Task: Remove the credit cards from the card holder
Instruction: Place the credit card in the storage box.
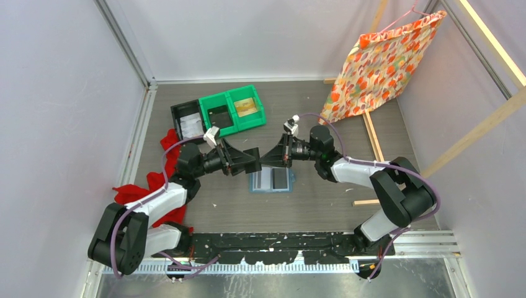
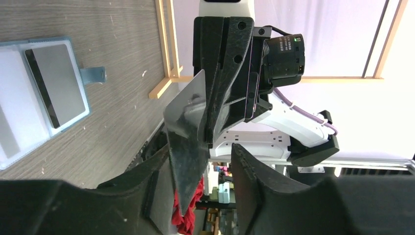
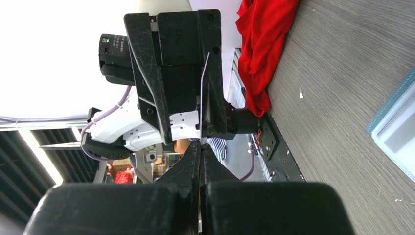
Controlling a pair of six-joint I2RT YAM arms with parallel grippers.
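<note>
The light-blue card holder (image 1: 271, 181) lies open on the table, with its left half empty and a dark credit card in its right half. Both grippers meet just above it. My right gripper (image 1: 267, 159) is shut on a dark grey credit card (image 2: 188, 147), which shows edge-on in the right wrist view (image 3: 202, 83). My left gripper (image 1: 255, 159) is open, its fingers (image 2: 254, 186) on either side of that card. The holder also shows in the left wrist view (image 2: 19, 127) and the right wrist view (image 3: 396, 132).
Two green bins (image 1: 232, 110), one with a gold item (image 1: 246, 107), and a black tray (image 1: 186, 121) stand at the back. A red cloth (image 1: 142, 198) lies left. A patterned cloth (image 1: 381, 65) hangs on a wooden frame (image 1: 372, 136) at the right.
</note>
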